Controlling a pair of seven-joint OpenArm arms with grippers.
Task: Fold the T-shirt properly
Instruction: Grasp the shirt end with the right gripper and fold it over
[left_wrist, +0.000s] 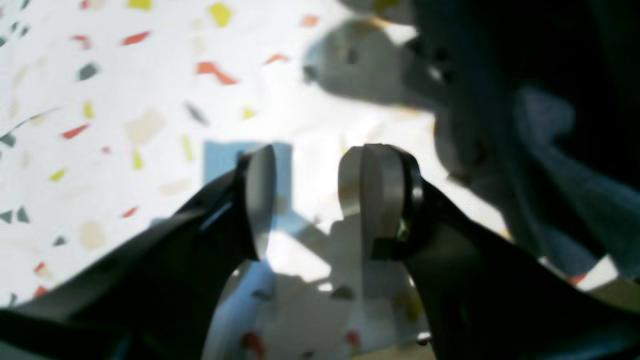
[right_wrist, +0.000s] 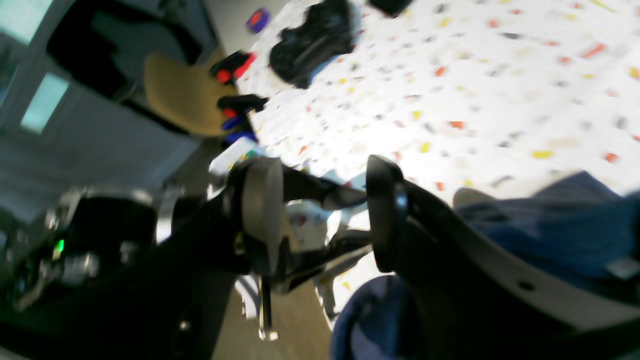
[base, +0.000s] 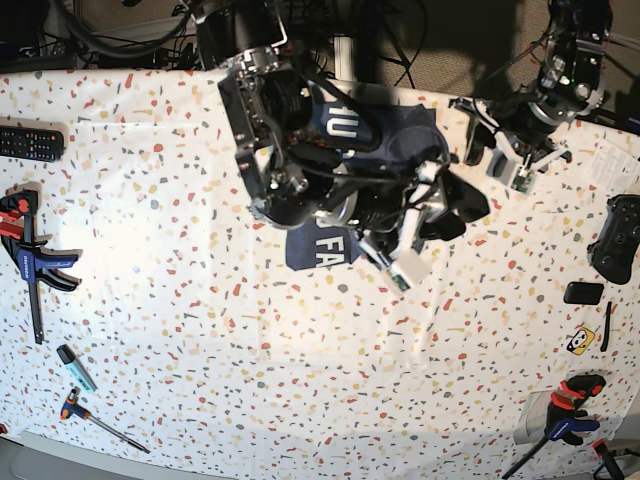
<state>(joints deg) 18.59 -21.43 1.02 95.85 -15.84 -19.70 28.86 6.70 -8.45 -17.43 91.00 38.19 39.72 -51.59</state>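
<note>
Right, you're between grasps: right gripper (right_wrist: 325, 210) and left gripper (left_wrist: 307, 197) both spread, empty. T-shirt (base: 330, 243) sits bunched mid-table; next, re-grip an edge and fold over.

Mostly hidden under the black right arm (base: 300, 150): heathered navy-blue cotton T-shirt (base: 318, 243). Blurred in both wrist views.

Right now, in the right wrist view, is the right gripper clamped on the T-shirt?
No. The right gripper stands open with nothing between its pads, and the T-shirt lies beside it.
</note>
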